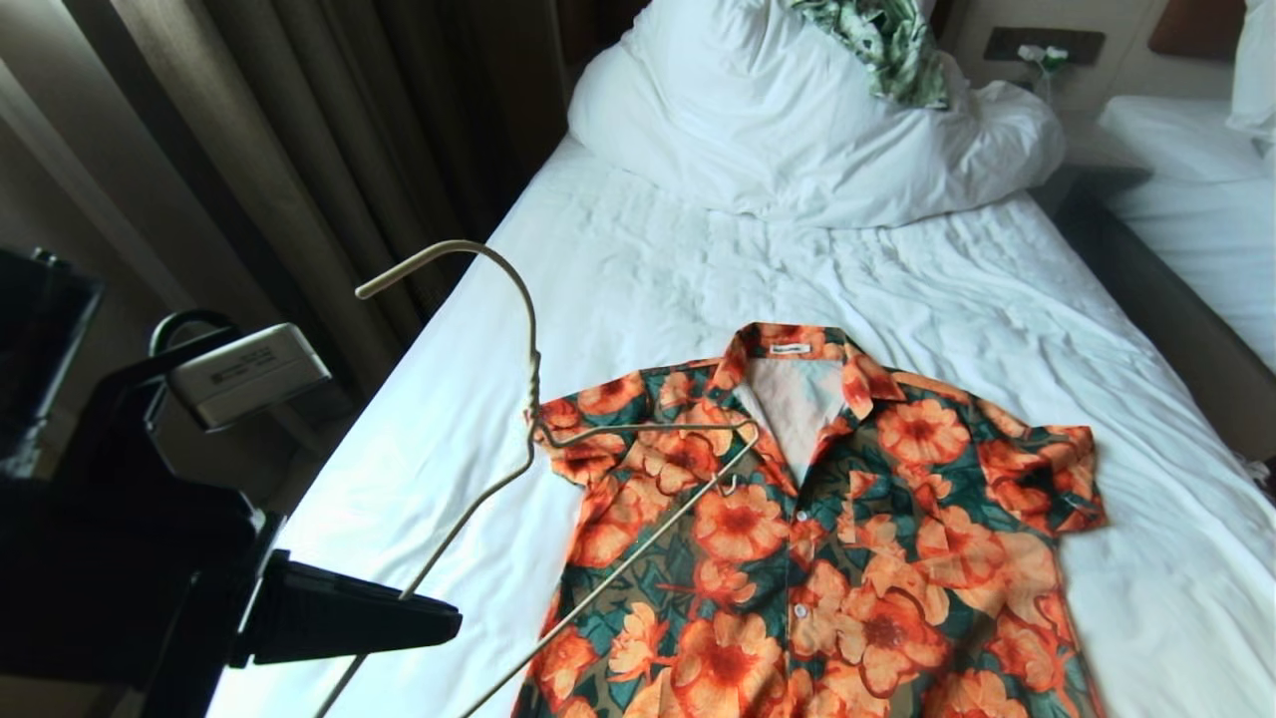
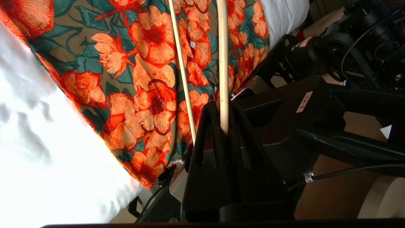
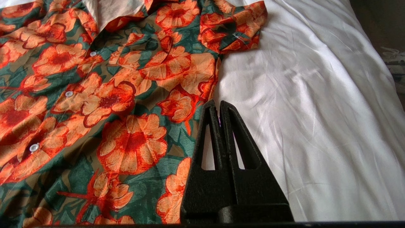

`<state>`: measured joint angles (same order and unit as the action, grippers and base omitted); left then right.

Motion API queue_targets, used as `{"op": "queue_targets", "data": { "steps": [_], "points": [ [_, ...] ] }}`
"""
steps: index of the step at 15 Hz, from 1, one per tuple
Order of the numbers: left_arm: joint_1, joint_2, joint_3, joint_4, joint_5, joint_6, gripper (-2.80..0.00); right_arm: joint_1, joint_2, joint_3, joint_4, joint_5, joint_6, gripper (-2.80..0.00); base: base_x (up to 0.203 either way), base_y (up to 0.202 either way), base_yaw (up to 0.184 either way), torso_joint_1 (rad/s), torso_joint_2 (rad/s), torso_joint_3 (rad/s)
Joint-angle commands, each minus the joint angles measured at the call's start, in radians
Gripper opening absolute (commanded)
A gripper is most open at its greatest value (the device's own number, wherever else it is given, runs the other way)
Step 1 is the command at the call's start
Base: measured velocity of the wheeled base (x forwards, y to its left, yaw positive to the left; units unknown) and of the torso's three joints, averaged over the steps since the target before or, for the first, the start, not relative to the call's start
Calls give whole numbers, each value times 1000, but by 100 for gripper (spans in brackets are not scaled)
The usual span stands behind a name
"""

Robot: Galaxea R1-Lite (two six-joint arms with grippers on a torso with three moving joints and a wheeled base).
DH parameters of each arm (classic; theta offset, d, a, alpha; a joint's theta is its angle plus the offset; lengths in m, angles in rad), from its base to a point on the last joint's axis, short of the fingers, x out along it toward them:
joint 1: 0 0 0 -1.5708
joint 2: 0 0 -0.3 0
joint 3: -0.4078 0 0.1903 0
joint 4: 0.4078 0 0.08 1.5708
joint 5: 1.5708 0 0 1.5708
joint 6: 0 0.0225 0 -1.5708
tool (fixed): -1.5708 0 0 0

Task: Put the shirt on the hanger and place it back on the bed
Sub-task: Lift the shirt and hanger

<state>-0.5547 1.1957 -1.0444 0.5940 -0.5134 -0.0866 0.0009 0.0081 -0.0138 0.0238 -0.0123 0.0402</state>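
The shirt (image 1: 827,519) lies flat and face up on the white sheet of the bed (image 1: 698,269), collar toward the pillow, short sleeves spread to either side. Its cloth carries big orange flowers on dark green and olive; the open collar shows a pale lining and a white neck label, and small white buttons run down the front. The hanger (image 1: 538,399), a thin cream-white wire triangle with a curved hook, is lifted at a slant above the shirt's left shoulder: the hook rises over the sheet near the bed's edge, one corner of the triangle sits over the chest close to the collar opening, and the two long wires run down toward the near left. The left gripper (image 1: 439,613) reaches in from the lower left at the bed's side, its black fingers (image 2: 208,126) clamped on one of the hanger's wires, as the left wrist view shows. The right gripper (image 3: 220,109) hangs above the shirt's right side, beside the sleeve, its fingers pressed together with nothing between them. A white pillow (image 1: 797,110) lies at the head of the bed with a green-and-white leafy cloth (image 1: 887,40) on it.
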Motion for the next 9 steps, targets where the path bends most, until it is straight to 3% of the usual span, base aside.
{"op": "queue_targets", "data": {
  "steps": [1,6,9],
  "points": [
    [-5,-4,6,3,-2,1,-280,1,26,-36,7,9,-5,-280,0,0,0,0,0,0],
    [-30,1,2,-2,1,13,-280,2,320,-284,43,32,24,-280,0,0,0,0,0,0],
    [-44,-2,-2,-2,4,13,-280,1,520,-460,44,62,95,-280,0,0,0,0,0,0]
  ]
}}
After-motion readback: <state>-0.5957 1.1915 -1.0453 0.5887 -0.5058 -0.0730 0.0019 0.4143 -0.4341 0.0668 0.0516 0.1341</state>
